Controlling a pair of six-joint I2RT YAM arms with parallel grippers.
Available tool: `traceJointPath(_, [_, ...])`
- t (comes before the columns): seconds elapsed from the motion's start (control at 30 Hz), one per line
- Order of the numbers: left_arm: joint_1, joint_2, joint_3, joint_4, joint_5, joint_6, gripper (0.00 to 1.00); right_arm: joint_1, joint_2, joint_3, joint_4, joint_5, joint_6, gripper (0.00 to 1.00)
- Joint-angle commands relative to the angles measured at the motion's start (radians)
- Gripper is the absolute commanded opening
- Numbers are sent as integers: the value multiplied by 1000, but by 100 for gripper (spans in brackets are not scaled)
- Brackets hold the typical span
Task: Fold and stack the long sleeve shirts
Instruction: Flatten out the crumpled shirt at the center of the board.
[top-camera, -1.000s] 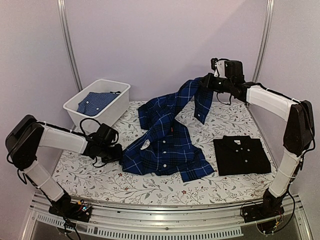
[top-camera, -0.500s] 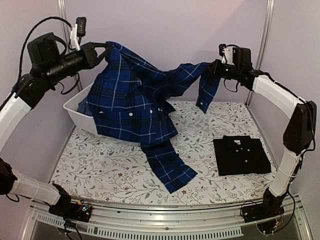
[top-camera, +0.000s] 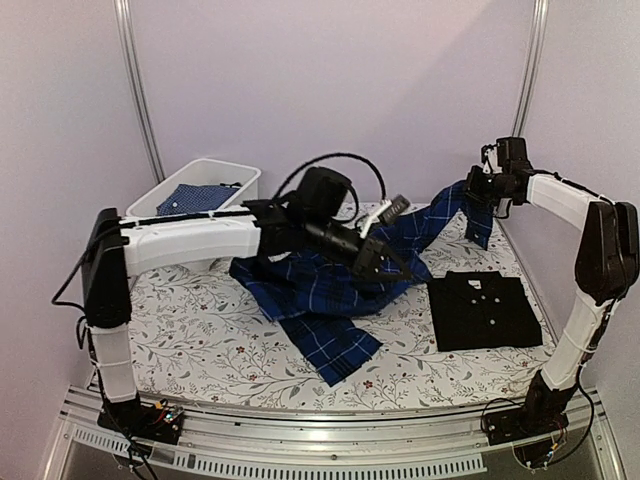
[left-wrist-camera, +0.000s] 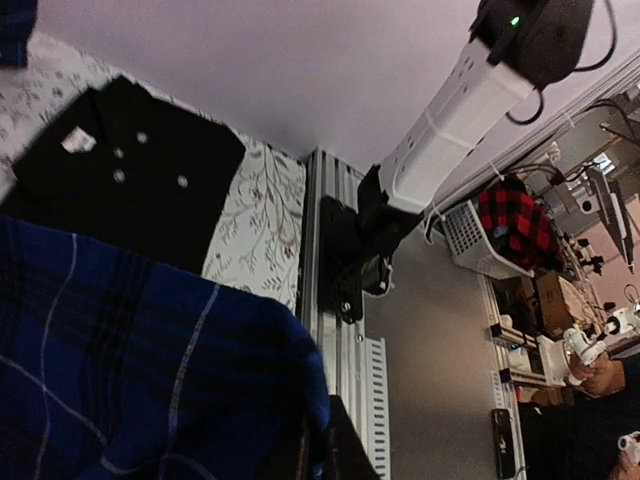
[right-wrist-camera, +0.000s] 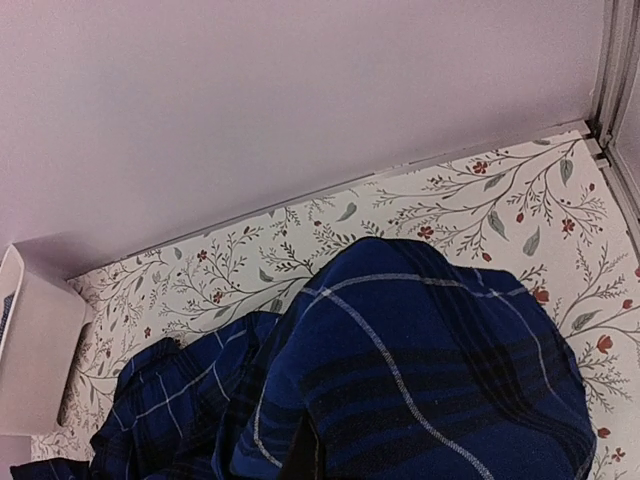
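Observation:
The plaid long sleeve shirt (top-camera: 318, 292) lies bunched across the middle of the table, one sleeve trailing toward the front. My left gripper (top-camera: 388, 262) reaches across over it and is shut on its edge, just left of the black shirt. The same plaid cloth (left-wrist-camera: 130, 370) fills the lower left of the left wrist view and reaches the left gripper (left-wrist-camera: 322, 455). My right gripper (top-camera: 477, 190) is shut on another part of the plaid shirt at the back right, holding it above the table. Plaid cloth (right-wrist-camera: 420, 380) drapes over the right gripper (right-wrist-camera: 303, 458). The black long sleeve shirt (top-camera: 483, 310) (left-wrist-camera: 120, 185) lies folded at the right.
A white bin (top-camera: 165, 200) (right-wrist-camera: 28, 340) stands at the back left with a blue dotted cloth (top-camera: 195, 197) inside. The floral table (top-camera: 190, 345) ends in a metal rail (top-camera: 330, 425) at the front. Upright posts (top-camera: 138, 90) rise at both back corners.
My left arm has swung from high at the back left down to the middle right, carrying the plaid shirt with it. The shirt is still partly held up above the table. My right gripper moved right and lower.

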Motion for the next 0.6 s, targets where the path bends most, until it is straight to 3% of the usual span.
traceJointPath(0.0, [-109, 145, 131, -97, 139, 16, 19, -20, -29, -24, -7, 17, 10, 0])
traceJointPath(0.1, [-109, 162, 162, -117, 97, 23, 29, -20, -28, -27, -8, 6, 11, 0])
traceJointPath(0.17, [-99, 129, 145, -112, 28, 25, 51, -20, -26, -26, -7, -2, 12, 0])
traceJointPath(0.2, [-90, 103, 128, -105, -14, 22, 55, -21, -24, -27, -7, -8, 12, 0])
traceJointPath(0.37, [3, -88, -43, -107, -259, -58, 59, -16, -20, -39, -32, -64, 15, 1])
traceJointPath(0.43, [59, -166, -137, -143, -326, -95, 58, -11, -15, -42, -73, -70, 8, 9])
traceJointPath(0.57, [150, -319, -349, -179, -410, -171, 57, 2, -49, -129, -112, -60, -6, 45])
